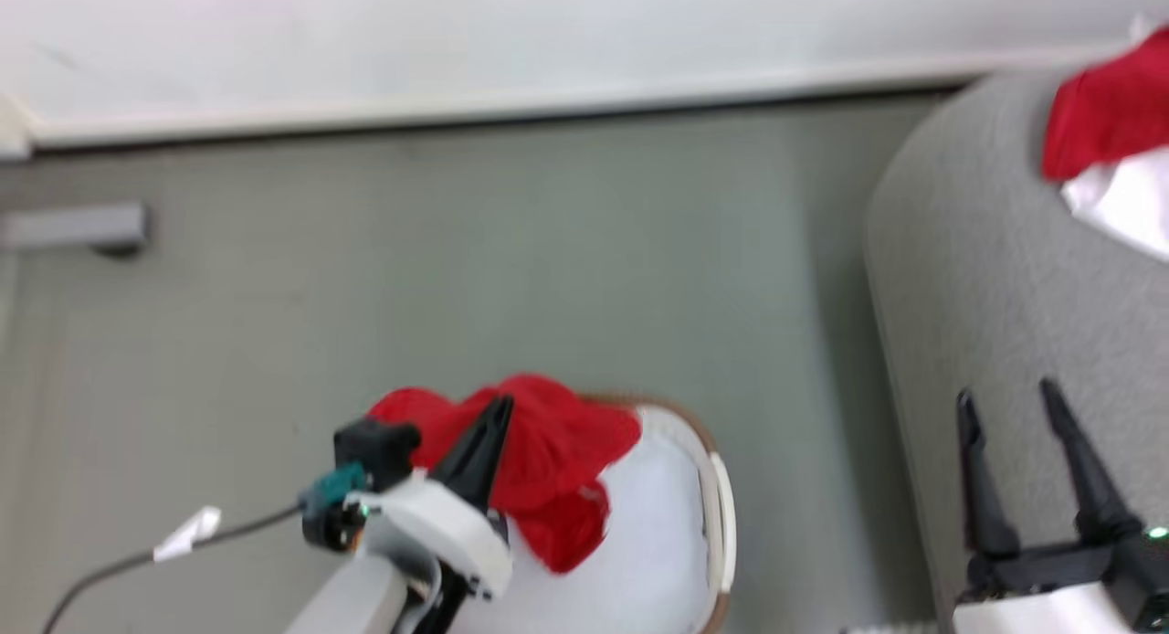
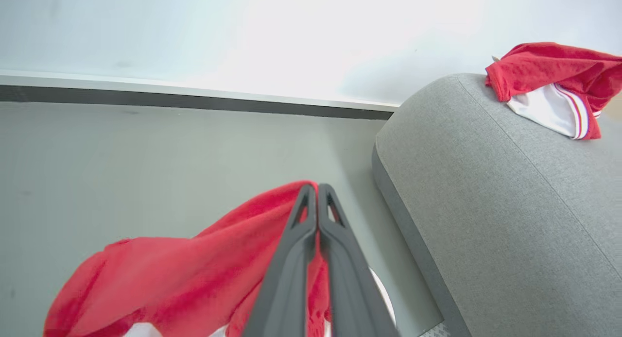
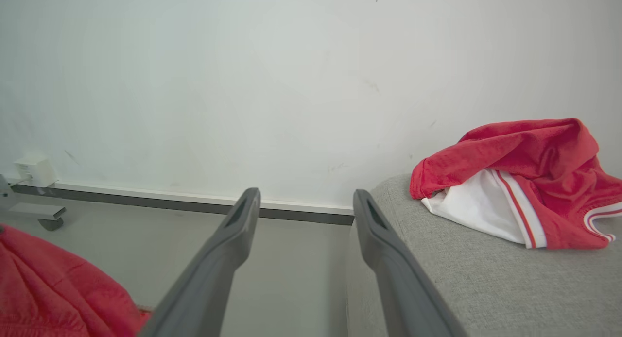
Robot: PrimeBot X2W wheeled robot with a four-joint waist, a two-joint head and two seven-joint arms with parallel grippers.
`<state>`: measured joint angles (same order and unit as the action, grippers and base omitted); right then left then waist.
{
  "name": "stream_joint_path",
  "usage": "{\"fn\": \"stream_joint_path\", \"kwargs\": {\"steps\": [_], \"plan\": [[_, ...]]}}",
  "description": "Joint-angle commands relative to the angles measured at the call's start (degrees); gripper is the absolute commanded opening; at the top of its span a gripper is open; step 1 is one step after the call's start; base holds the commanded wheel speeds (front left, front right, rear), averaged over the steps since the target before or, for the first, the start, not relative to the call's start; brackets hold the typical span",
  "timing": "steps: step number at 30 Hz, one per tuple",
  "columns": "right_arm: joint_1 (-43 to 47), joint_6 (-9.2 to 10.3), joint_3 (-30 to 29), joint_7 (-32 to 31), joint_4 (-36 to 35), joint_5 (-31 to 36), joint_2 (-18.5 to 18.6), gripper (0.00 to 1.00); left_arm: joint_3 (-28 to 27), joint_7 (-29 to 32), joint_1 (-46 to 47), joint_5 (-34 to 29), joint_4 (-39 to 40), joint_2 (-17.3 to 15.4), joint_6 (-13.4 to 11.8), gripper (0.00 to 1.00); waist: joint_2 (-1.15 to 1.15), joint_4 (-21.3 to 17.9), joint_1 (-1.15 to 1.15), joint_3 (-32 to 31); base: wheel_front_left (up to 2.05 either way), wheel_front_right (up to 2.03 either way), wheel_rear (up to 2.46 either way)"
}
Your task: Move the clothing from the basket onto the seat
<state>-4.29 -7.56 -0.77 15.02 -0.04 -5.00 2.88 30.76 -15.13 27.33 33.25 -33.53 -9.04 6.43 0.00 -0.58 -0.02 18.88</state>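
Left wrist view shows my left gripper (image 2: 317,193) with its two fingers pressed flat together, pinching a fold of the red clothing (image 2: 184,274) at the tips; the cloth hangs from there down and off to the left of my fingers, above the floor (image 2: 121,157); in the head view the basket (image 1: 721,506) sits just beneath that gripper, the cloth's lower folds over its opening; farther out to the right of my fingers rises the seat (image 2: 486,196), and on its top, well apart from my tips, lies a red and white garment (image 2: 549,84); my right gripper (image 3: 306,196) stands wide open and holds nothing; the seat's rounded edge lies just beyond its right finger, the garment farther right.
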Motion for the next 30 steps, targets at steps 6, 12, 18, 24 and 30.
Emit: {"fn": "stream_joint_path", "kwargs": {"steps": [6, 12, 18, 24, 30], "plan": [[3.61, 0.15, 1.51, 0.17, 2.96, -1.49, 0.0, 1.0, -0.57, 0.72, -5.33, -0.33, 6.38, -1.74, -2.64, 0.0, 0.0, 2.16, 0.02, -13.67, 0.0, 0.0, 0.0], [7.06, 0.15, 3.04, 0.11, 4.61, -2.32, 0.75, 1.0, -1.4, 4.87, -8.37, 0.56, 15.98, -4.11, -5.95, 0.0, 0.0, 2.77, 0.02, -19.6, 0.0, 0.0, 0.0], [8.95, 0.15, 6.88, 0.11, 4.55, -4.26, 2.7, 1.0, -2.31, 9.12, -9.86, 1.24, 26.68, -6.42, -8.75, 0.0, 0.0, 3.42, 0.02, -21.73, 0.0, 0.0, 0.0], [7.16, 0.15, 15.58, 0.12, 3.35, -4.26, 6.6, 1.0, -2.64, 12.4, -10.26, 1.31, 35.26, -7.83, -10.89, 0.0, 0.0, 3.65, 0.02, -22.64, 0.0, 0.0, 0.0], [1.78, 0.15, 25.8, 0.12, 2.95, -5.06, 10.42, 1.0, -2.43, 14.72, -10.25, 0.89, 40.82, -8.82, -12.12, 0.0, 0.0, 3.69, 0.02, -22.89, 0.0, 0.0, 0.0]]}}
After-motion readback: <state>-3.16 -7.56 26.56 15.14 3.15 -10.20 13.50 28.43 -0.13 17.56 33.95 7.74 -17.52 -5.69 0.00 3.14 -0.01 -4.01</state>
